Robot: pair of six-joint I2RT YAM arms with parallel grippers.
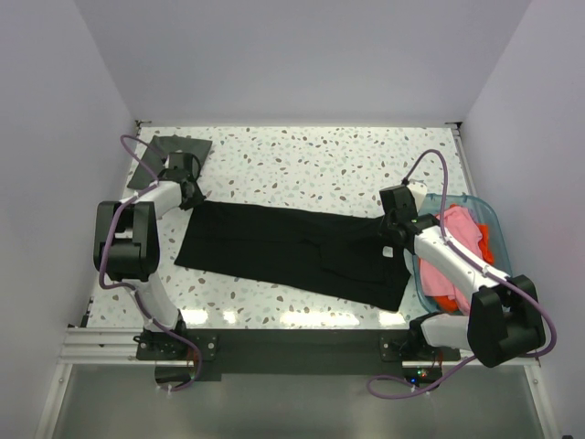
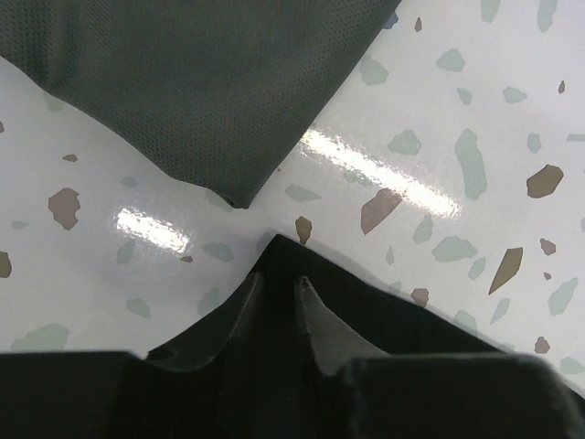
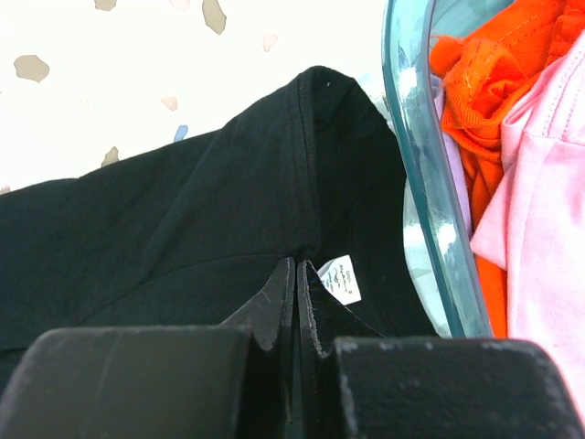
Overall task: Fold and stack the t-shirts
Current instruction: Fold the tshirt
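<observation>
— What has the right hand (image 3: 297, 274) got?
— It's pinched shut on the smooth, seamed black t-shirt (image 1: 292, 251), with a white tag (image 3: 341, 277) beside its fingers. A glassy blue tub (image 3: 430, 183) of crumpled orange shirt (image 3: 494, 64) stands just right of it.
— And the left hand (image 2: 279, 293)?
— Its tips are narrowly apart at a pointed black corner, and I can't tell if it grips. A mesh-textured grey t-shirt (image 2: 210, 91) lies ahead on the speckled bench (image 2: 411, 137).

A large black t-shirt (image 1: 292, 251) lies spread flat at centre, stretching from nine to three o'clock. A dark grey t-shirt (image 1: 169, 157), folded square, sits at ten o'clock. A pink t-shirt (image 1: 462, 233) and an orange t-shirt (image 1: 488, 245) lie crumpled together at three o'clock.
</observation>
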